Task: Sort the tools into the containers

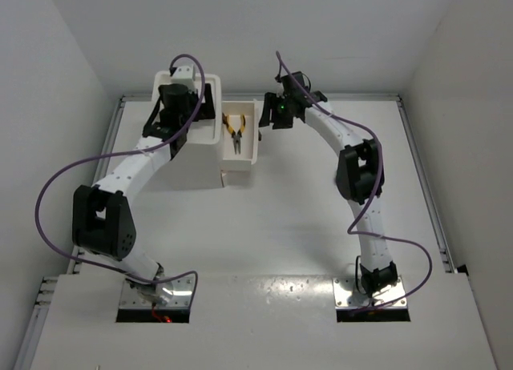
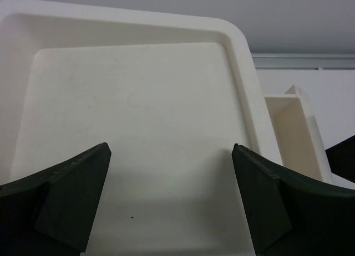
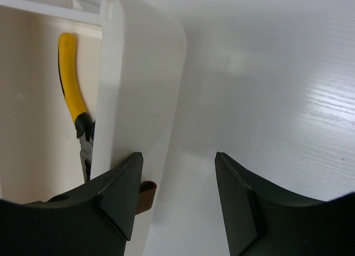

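The white drawer unit (image 1: 192,150) stands at the back left of the table. One drawer (image 1: 250,138) is pulled out to the right and holds the yellow-handled pliers (image 1: 234,130). My left gripper (image 1: 175,107) hovers open and empty over the bare top tray (image 2: 133,101), its midpoint (image 2: 172,148) above the tray floor. My right gripper (image 1: 270,114) is open and empty beside the drawer's front wall (image 3: 144,84). In the right wrist view the gripper (image 3: 177,156) has its left finger next to the dark-red knob (image 3: 146,195), and the pliers (image 3: 72,101) lie inside. The other tools are out of view.
A second drawer (image 1: 237,178) sticks out slightly below the open one. The open drawer also shows at the right of the left wrist view (image 2: 294,134). White walls enclose the table on the left, back and right. Purple cables loop off both arms.
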Robot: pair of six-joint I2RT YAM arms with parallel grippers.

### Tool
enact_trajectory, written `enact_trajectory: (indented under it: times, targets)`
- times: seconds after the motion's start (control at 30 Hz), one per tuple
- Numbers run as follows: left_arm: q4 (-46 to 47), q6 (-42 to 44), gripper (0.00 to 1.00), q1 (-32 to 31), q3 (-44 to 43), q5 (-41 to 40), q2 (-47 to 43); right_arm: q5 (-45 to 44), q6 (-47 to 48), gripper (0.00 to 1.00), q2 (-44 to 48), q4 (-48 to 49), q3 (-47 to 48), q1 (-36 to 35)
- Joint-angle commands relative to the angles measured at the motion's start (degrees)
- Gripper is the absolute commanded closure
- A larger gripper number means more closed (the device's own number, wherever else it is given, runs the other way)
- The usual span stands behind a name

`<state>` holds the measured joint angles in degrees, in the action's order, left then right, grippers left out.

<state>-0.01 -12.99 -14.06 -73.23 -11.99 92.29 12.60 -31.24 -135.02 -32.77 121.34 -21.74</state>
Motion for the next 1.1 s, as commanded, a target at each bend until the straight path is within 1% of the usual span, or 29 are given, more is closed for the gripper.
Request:
enact_trajectory:
  times: [0.0,0.07,0.17,0.2,0.33,0.43,0.47,0.5,0.57,0.6,0.7,0.77,0.8,0.87,0.9,0.93,0.97,1.07]
  targets:
    - [-26.1,-5.7,0.00,-0.1,6.6,-3.5,6.8,6.0,-1.0,0.42,0.1,9.1,2.1,-3.1]
    - [-26.1,-5.7,0.00,-0.6,6.6,-3.5,7.4,8.1,-1.0,0.42,0.1,11.9,1.5,-3.1]
    - [-26.1,-5.7,0.00,-0.6,6.6,-3.5,7.9,11.0,-2.2,0.42,-1.0,11.9,2.8,-3.7]
    - [-26.1,-5.2,0.00,-1.1,5.9,-3.5,7.9,13.6,-2.2,0.42,-1.6,11.9,3.5,-3.8]
    - [-26.1,-5.2,0.00,-1.1,5.2,-3.5,8.4,15.7,-2.7,0.41,-2.3,13.6,2.2,-4.4]
    - [-26.1,-5.2,0.00,-1.1,4.7,-3.5,9.0,15.7,-2.7,0.41,-4.0,11.2,4.3,-4.9]
    - [-26.6,-5.2,0.00,-1.1,4.7,-3.5,9.0,17.6,-2.7,0.41,-4.0,11.2,4.3,-4.9]
    - [-26.6,-5.2,0.00,-1.1,4.7,-3.5,9.0,18.5,-2.7,0.41,-3.5,9.6,3.2,-4.9]
    - [-26.6,-5.2,0.00,-1.1,4.7,-3.0,9.0,21.7,0.1,0.41,-1.6,9.6,0.2,-5.4]
    - [-26.6,-5.2,0.00,-1.1,4.7,-3.0,9.0,23.5,0.7,0.41,0.0,10.8,-2.1,-6.0]
    - [-26.6,-5.2,0.00,-1.1,4.7,-2.3,9.5,25.4,1.3,0.41,0.5,14.2,-2.9,-6.6]
    - [-26.6,-5.2,0.00,-1.1,4.7,-2.3,9.5,28.3,-1.1,0.41,-1.8,15.6,-1.1,-7.2]
    - [-26.6,-5.2,0.00,-1.1,4.2,-2.3,9.5,29.6,-1.1,0.43,-2.8,16.2,-0.3,-7.2]
    - [-26.6,-5.2,0.00,-1.1,4.1,-2.3,9.5,33.7,-3.0,0.43,-4.8,16.8,2.8,-7.7]
    - [-26.6,-5.2,0.00,-1.1,4.1,-2.3,9.5,35.6,-3.8,0.43,-5.6,17.8,2.9,-7.7]
    - [-26.6,-5.2,0.00,-1.1,4.1,-1.8,9.5,39.7,-4.9,0.43,-6.2,21.3,1.8,-8.3]
    - [-26.6,-5.2,0.00,-1.1,4.1,-1.8,9.5,41.3,-7.4,0.43,-6.2,23.3,1.1,-8.3]
    - [-26.6,-5.2,0.00,-1.1,4.1,-1.8,9.5,46.5,-10.0,0.43,-6.7,27.6,-1.1,-8.3]
